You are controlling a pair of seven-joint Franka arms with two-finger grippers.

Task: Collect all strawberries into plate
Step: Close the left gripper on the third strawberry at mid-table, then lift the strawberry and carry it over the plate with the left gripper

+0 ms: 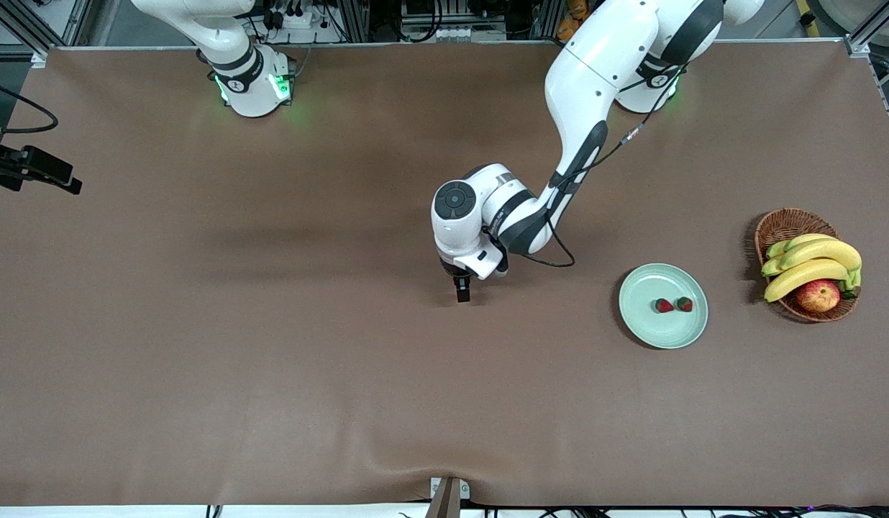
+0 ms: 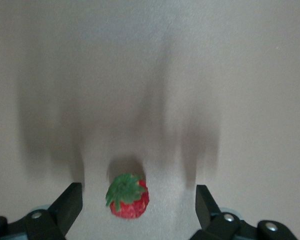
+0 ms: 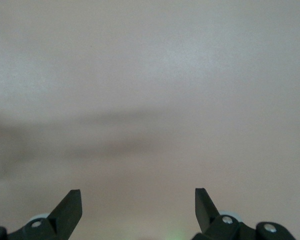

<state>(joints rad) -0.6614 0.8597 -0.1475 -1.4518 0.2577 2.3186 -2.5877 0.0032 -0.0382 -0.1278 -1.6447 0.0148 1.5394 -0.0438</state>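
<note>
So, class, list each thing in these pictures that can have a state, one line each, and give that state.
left gripper: open, low over the table, astride the loose strawberry
right gripper: open, empty, its arm waiting
loose strawberry: on the table, not yet gripped
two strawberries: lying in the plate
plate: holds two berries
basket: filled with bananas and an apple

The brown table [image 1: 272, 345] carries a mint plate [image 1: 649, 327], a wicker basket [image 1: 782, 224] at frame right, and one strawberry [image 2: 128, 196] near centre.
</note>
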